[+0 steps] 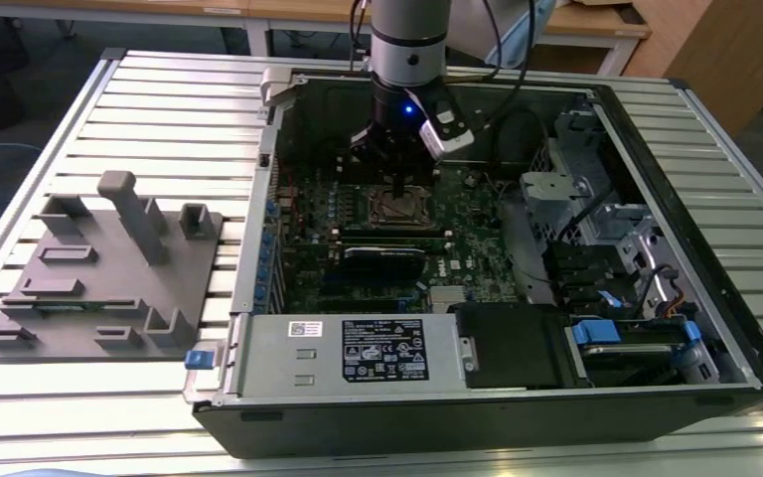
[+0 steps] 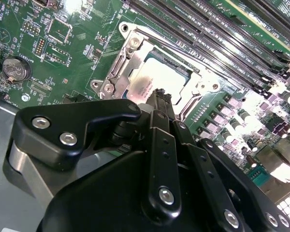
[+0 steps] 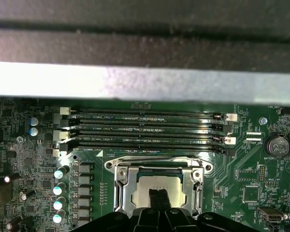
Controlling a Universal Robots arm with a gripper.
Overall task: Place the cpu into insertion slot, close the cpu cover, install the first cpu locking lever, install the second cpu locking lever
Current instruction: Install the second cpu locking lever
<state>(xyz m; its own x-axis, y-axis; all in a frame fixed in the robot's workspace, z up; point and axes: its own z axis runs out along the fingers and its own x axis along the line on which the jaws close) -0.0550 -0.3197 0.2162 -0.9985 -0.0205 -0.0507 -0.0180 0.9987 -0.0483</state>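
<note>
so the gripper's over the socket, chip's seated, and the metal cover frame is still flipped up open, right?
Not quite. The cover frame is already down flat around the chip, as both wrist views show. The rest holds: the gripper is over the socket, fingertips right at the chip's silver top, and the chip sits in the socket.

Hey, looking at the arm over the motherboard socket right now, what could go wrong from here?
The black gripper sits directly over the silver-grey square cpu in the silvery-rimmed insertion slot; pressing off-centre might tilt the chip. The thin silvery metal cpu cover lies around it, so the fingertips could catch its frame. The long black memory slots lie close alongside.
</note>
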